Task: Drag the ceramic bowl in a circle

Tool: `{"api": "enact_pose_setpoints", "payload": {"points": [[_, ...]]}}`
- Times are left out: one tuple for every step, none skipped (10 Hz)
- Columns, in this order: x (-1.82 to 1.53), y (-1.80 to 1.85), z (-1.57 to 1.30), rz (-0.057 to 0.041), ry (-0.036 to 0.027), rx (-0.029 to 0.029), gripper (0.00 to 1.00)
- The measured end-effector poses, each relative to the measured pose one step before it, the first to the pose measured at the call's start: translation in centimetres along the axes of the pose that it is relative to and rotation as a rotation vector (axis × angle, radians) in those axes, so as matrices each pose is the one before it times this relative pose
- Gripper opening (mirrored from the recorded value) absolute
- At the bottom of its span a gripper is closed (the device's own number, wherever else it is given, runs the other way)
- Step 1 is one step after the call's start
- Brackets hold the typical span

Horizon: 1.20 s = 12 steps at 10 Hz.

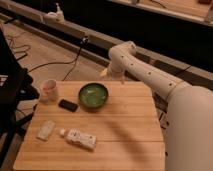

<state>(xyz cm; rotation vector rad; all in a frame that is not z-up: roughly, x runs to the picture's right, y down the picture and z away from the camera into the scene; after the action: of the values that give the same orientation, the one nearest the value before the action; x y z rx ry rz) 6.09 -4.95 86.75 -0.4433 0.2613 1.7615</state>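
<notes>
My end effector (107, 75) hangs by the table's (131, 127) far edge; it is open and holding nothing. The ceramic bowl (93, 95) sits on the table just nearer the camera, seemingly untouched.

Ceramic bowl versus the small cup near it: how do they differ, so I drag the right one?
The ceramic bowl is glossy dark green; the cup is pale pinkish. The ceramic bowl is wider and lower; the cup is narrower and taller. Both stand upright and apart on the wooden table. The gripper is by the table's far edge, nearer the ceramic bowl, touching neither.
</notes>
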Motion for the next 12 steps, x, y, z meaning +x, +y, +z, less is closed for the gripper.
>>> {"api": "enact_pose_setpoints", "payload": {"points": [[-0.005,-0.004,0.001,-0.00016,-0.00018,0.00021,0.8],[-0.017,-0.02,0.001,-0.00031,-0.00063,0.00067,0.8],[0.008,0.012,0.001,0.00012,0.00031,-0.00034,0.8],[0.01,0.01,0.002,0.00014,0.00037,-0.00035,0.8],[-0.021,-0.021,-0.002,-0.00038,-0.00081,0.0008,0.8],[0.004,0.003,0.0,0.00005,0.00016,-0.00013,0.8],[0.02,0.022,0.002,0.00028,0.00074,-0.00075,0.8],[-0.01,-0.011,-0.003,0.00001,-0.00034,0.00026,0.8],[-0.01,-0.015,0.001,-0.00023,-0.00041,0.00051,0.8],[0.013,0.023,0.001,0.00007,0.00041,-0.00062,0.8],[0.058,0.078,-0.005,-0.00026,0.00099,-0.00245,0.8],[0.093,0.224,-0.026,-0.00585,0.0006,-0.00846,0.8]]}}
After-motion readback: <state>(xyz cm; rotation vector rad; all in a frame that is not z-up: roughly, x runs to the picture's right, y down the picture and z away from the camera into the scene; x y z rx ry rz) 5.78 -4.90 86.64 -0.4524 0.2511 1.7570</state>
